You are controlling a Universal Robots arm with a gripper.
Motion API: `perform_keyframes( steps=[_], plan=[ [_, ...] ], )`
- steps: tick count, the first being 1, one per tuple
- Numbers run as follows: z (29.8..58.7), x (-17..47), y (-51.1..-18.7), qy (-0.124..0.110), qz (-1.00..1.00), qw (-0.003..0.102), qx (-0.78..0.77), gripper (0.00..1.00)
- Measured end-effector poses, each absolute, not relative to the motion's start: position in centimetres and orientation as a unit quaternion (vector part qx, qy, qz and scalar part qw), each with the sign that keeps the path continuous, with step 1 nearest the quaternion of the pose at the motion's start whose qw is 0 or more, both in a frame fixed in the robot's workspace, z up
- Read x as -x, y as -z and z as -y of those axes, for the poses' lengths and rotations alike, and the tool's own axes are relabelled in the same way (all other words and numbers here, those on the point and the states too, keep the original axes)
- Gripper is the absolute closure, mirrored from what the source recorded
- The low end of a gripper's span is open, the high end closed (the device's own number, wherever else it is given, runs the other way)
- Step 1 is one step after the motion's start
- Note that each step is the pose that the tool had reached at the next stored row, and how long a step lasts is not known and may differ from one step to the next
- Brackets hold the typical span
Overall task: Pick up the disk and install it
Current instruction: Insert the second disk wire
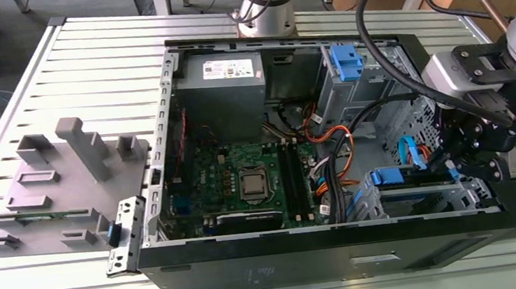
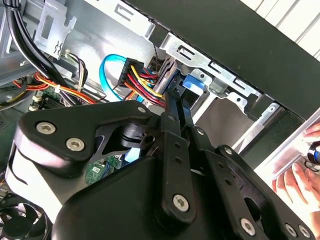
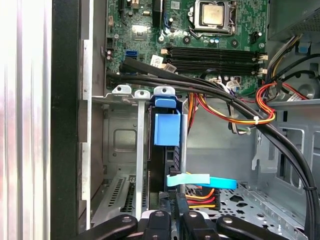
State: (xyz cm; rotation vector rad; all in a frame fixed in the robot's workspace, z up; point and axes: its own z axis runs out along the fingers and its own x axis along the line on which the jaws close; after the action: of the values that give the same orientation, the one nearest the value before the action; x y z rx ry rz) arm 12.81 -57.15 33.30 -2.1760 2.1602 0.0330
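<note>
Your gripper [image 3: 176, 212] sits right behind the disk [image 3: 167, 150], which seems to stand edge-on in the cage [image 3: 131, 165], long axis running away from you. Fingers look pinched on its rear edge.

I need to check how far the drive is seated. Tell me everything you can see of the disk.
The disk stands on edge in a slot of the metal drive cage at the case's lower corner, on the exterior view's right. Little of its body shows: a dark edge behind a blue plastic rail with a blue tab on top. Thin grey cage walls flank it. A light-blue flat cable and a bundle of red, yellow and black wires lie against its end. The gripper sits at that end.
</note>
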Motion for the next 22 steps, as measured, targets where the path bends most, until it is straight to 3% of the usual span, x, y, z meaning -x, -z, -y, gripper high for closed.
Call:
perform_keyframes(
  steps=[22],
  plan=[
    [57.15, -13.00, -33.64, -0.010, -0.715, 0.038, 0.698, 0.84]
  ],
)
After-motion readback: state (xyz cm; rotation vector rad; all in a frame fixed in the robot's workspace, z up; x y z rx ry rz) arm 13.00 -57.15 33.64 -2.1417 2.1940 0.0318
